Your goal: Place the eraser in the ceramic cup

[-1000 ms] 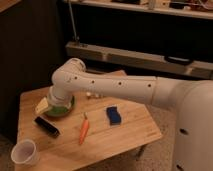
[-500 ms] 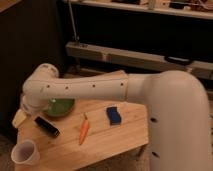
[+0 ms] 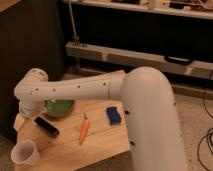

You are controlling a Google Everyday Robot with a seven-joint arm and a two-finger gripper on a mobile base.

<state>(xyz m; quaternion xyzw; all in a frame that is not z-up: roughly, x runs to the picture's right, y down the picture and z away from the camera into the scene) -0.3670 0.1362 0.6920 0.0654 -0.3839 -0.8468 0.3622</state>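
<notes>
The eraser (image 3: 46, 126) is a slim black bar lying flat on the wooden table (image 3: 100, 145), near its left side. The ceramic cup (image 3: 25, 152) is a small white cup standing upright at the table's front left corner, in front of the eraser. My arm reaches across from the right, and its white wrist (image 3: 31, 87) bends down at the far left. My gripper (image 3: 22, 119) hangs below the wrist at the table's left edge. It is just left of the eraser's far end and behind the cup. Nothing shows in it.
A green bowl (image 3: 59, 106) sits behind the eraser, partly under my arm. An orange carrot (image 3: 84, 130) lies mid-table, with a blue block (image 3: 114, 115) to its right. Dark shelving (image 3: 140, 55) runs behind the table. The floor lies to the right.
My arm has swung left, from above the green bowl to the table's left edge, and the gripper has come down a little. The objects have not moved.
</notes>
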